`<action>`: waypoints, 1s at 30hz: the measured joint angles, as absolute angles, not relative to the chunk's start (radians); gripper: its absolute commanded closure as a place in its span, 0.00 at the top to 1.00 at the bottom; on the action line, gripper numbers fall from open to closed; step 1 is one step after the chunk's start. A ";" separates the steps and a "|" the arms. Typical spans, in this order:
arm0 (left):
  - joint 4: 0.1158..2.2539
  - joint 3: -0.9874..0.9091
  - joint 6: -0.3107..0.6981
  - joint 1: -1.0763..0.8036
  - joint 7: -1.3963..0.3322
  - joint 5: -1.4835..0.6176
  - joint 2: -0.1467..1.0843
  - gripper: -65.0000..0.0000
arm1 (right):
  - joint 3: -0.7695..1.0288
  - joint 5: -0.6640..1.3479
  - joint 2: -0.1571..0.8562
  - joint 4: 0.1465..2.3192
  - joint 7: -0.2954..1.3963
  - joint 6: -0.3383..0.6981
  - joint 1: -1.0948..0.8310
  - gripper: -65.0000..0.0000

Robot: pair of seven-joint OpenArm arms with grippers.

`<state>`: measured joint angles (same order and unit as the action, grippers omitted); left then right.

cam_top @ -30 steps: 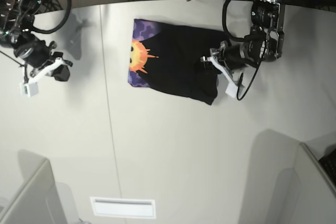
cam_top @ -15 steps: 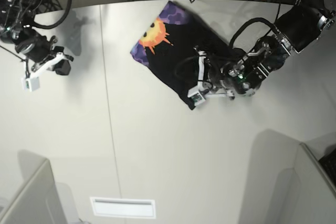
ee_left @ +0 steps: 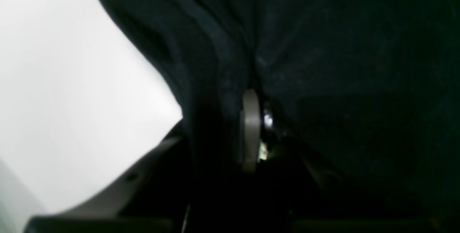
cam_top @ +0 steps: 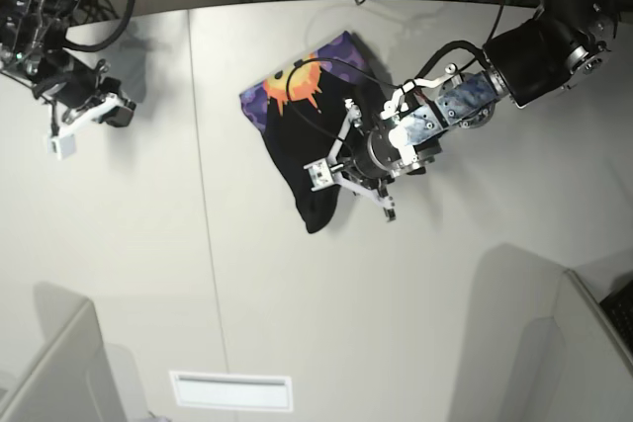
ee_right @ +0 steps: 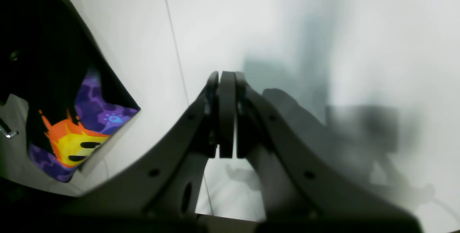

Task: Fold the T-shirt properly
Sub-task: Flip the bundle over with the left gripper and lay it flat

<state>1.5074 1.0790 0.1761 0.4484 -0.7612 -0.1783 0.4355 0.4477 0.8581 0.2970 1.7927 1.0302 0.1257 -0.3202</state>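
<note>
There is one T-shirt (cam_top: 302, 130) on the white surface (cam_top: 297, 303), bunched up near the far edge, with its sun picture (orange and yellow on purple) showing at the far end. There are two arms. The left gripper (cam_top: 331, 177) is pinching the black cloth. The right gripper (ee_right: 222, 82) is squeezed closed with nothing in it, well apart from the shirt.

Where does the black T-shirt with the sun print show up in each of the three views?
Base: the T-shirt lies upper centre on the table, its lower end under the left tool.
Left wrist: black cloth fills most of the frame.
Right wrist: far left edge, print showing.
Shared landmark: the sun print, seen in base and right wrist.
</note>
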 measured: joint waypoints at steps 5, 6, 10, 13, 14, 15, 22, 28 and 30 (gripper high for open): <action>1.429 1.072 0.332 0.450 -0.680 0.097 0.354 0.00 | 0.448 0.856 0.297 1.793 1.031 0.125 -0.329 0.00; 1.416 1.072 0.355 0.448 -0.657 0.153 0.344 0.00 | 0.447 0.856 0.297 1.793 1.031 0.125 -0.327 0.00; 1.373 1.068 0.400 0.443 -0.582 0.300 0.313 0.00 | 0.445 0.752 0.290 1.793 1.030 0.125 -0.331 0.00; 1.358 1.066 0.413 0.449 -0.546 0.300 0.310 0.00 | 0.448 0.678 0.264 1.793 1.027 0.125 -0.330 0.00; 1.356 1.065 0.418 0.449 -0.537 0.299 0.309 0.00 | 0.448 0.664 0.255 1.793 1.029 0.125 -0.331 0.00; 1.356 1.066 0.418 0.448 -0.531 0.300 0.308 0.00 | 0.448 0.645 0.247 1.793 1.034 0.125 -0.331 0.00; 1.348 1.068 0.419 0.438 -0.520 0.318 0.266 0.00 | 0.448 0.623 0.250 1.793 1.031 0.125 -0.327 0.00; 1.351 1.068 0.419 0.437 -0.513 0.314 0.260 0.00 | 0.448 0.624 0.249 1.793 1.031 0.125 -0.325 0.00; 1.352 1.068 0.419 0.436 -0.513 0.314 0.260 0.00 | 0.448 0.624 0.249 1.793 1.031 0.125 -0.325 0.00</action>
<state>1.3521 1.0683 0.4191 0.4358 -0.5125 0.3141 0.2604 0.4480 0.6239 0.2489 1.7931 1.0313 0.1253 -0.3248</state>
